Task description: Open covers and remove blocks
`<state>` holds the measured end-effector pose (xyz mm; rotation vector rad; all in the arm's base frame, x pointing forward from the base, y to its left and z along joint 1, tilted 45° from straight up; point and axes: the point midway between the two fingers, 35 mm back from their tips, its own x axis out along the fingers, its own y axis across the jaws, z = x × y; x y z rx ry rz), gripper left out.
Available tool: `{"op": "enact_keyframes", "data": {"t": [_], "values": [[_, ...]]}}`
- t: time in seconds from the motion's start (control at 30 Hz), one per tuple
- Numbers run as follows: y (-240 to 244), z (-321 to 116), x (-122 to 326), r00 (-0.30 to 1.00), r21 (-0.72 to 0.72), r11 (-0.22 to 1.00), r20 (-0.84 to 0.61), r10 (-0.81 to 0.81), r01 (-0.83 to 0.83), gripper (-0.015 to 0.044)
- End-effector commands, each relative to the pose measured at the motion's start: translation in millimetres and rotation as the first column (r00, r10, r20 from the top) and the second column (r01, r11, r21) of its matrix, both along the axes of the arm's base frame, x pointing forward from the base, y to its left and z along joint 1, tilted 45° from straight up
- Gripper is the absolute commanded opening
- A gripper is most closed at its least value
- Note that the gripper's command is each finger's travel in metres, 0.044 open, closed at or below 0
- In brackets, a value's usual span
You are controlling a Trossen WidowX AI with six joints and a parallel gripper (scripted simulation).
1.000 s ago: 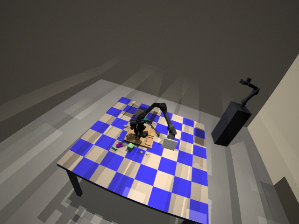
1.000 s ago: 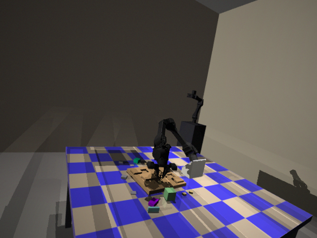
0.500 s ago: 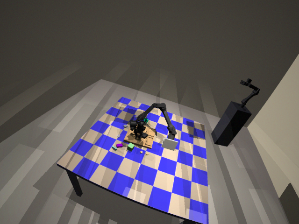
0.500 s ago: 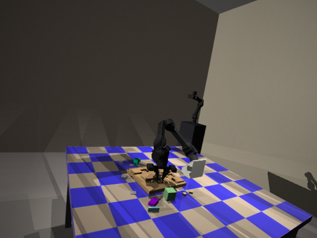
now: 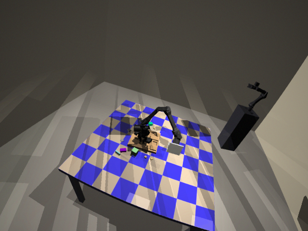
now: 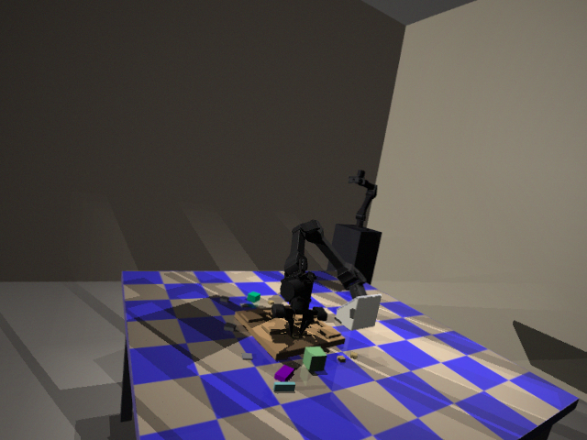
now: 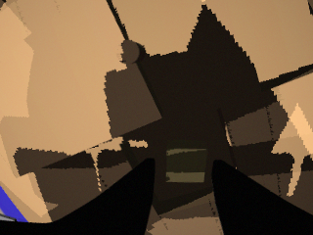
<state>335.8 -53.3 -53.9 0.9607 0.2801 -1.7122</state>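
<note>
The wooden puzzle board (image 5: 134, 144) (image 6: 270, 343) lies on the checkered table, partly hidden by the arm. My gripper (image 5: 144, 142) (image 6: 296, 334) (image 7: 183, 167) points down over it, fingers partly open and apart. In the wrist view a small olive block (image 7: 186, 177) sits in a dark, shadowed well, between the fingertips in the picture and not gripped. A brown cover panel (image 7: 129, 100) with a round pin (image 7: 130, 51) lies beside this well. The other covers are too small or shadowed to judge. A green cube (image 5: 134, 150) (image 6: 314, 358) stands off the board at its near edge.
Around the board lie a purple block (image 5: 122, 149) (image 6: 284, 372), a teal strip (image 5: 117, 152) (image 6: 284, 387), a teal-green block (image 5: 150, 123) (image 6: 253, 296), small tan pieces (image 5: 145, 157) (image 6: 340, 358) and grey pieces (image 5: 121, 140) (image 6: 247, 356). A pale slanted panel (image 5: 175, 148) (image 6: 367, 313) stands at the arm's base.
</note>
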Motion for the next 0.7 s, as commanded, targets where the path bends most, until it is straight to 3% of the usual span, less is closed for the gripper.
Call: {"op": "enact_keyframes", "data": {"t": [0.0, 0.2, 0.5, 0.67], "values": [[-2.9, -4.2, -1.1, 1.0, -0.004, 1.0, -0.007, 0.005, -0.005, 0.0144], [-4.5, -5.8, -1.3, 1.0, -0.004, 1.0, -0.007, 0.005, -0.005, 0.0144], [-3.7, -3.5, -0.5, 1.0, 0.0, 1.0, 0.0, 0.0, 0.0, 0.0084], [-3.5, -3.3, -0.5, 1.0, 0.0, 1.0, 0.0, 0.0, 0.0, 0.008]]}}
